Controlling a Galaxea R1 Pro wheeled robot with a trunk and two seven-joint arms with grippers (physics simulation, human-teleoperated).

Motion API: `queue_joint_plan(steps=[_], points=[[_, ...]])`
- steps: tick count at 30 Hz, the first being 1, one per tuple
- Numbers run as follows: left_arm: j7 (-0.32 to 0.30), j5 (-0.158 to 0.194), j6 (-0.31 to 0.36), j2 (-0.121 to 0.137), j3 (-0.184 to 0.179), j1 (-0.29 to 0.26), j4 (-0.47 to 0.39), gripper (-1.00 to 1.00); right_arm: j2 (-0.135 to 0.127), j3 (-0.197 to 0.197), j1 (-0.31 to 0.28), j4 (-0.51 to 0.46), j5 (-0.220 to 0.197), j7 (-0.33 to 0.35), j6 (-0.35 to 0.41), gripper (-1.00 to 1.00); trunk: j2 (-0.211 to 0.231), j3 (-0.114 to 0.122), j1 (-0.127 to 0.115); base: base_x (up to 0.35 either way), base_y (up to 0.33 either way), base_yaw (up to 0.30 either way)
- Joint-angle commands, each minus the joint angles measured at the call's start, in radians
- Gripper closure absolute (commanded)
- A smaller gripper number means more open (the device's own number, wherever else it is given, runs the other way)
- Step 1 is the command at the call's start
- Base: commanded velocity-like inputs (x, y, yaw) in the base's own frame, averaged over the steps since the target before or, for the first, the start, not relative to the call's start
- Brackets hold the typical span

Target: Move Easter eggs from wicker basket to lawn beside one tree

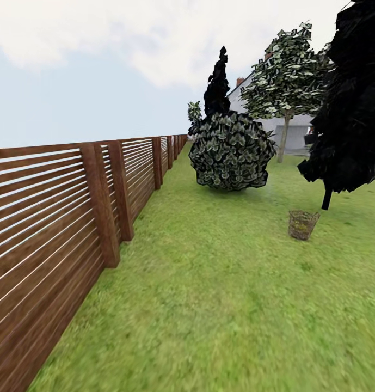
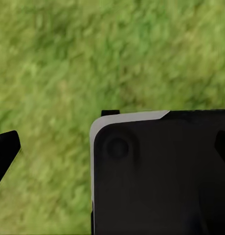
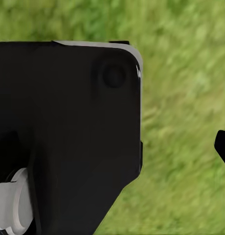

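Observation:
The wicker basket stands on the lawn at the right, some way ahead, just in front of a dark tree with a thin black trunk. The Easter eggs are hidden; at this distance I cannot make out what the basket holds. A tree with a pale grey trunk and speckled foliage rises further back. In the left wrist view my left gripper is open over grass, one dark fingertip at the frame edge. My right gripper looks open too, with one fingertip showing.
A brown slat fence runs along the left into the distance. A big round speckled bush sits mid-lawn, with a dark conifer and a grey house behind. The black housing of each gripper shows in its own wrist view, with only grass below.

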Motion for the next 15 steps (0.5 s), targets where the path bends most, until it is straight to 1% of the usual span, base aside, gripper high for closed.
queue_joint_plan(steps=[1,7,15], points=[[-0.001,-0.001,-0.003,0.000,-0.001,-0.001,0.001,-1.00,0.000,-0.001,-0.001,0.001,-0.001,0.000,-0.005,-1.00,-0.001,-0.001,0.001,0.317,0.110,-0.032],[-0.001,-0.002,-0.003,0.000,-0.001,-0.001,0.001,-1.00,0.000,-0.001,-0.001,0.001,-0.001,0.000,-0.005,-1.00,-0.001,-0.001,0.001,0.317,0.104,-0.099],[-0.001,-0.003,-0.003,0.000,-0.007,-0.001,0.001,-1.00,0.000,-0.001,-0.001,0.002,-0.001,0.000,-0.005,-1.00,-0.001,-0.001,0.001,0.311,0.031,-0.020]])
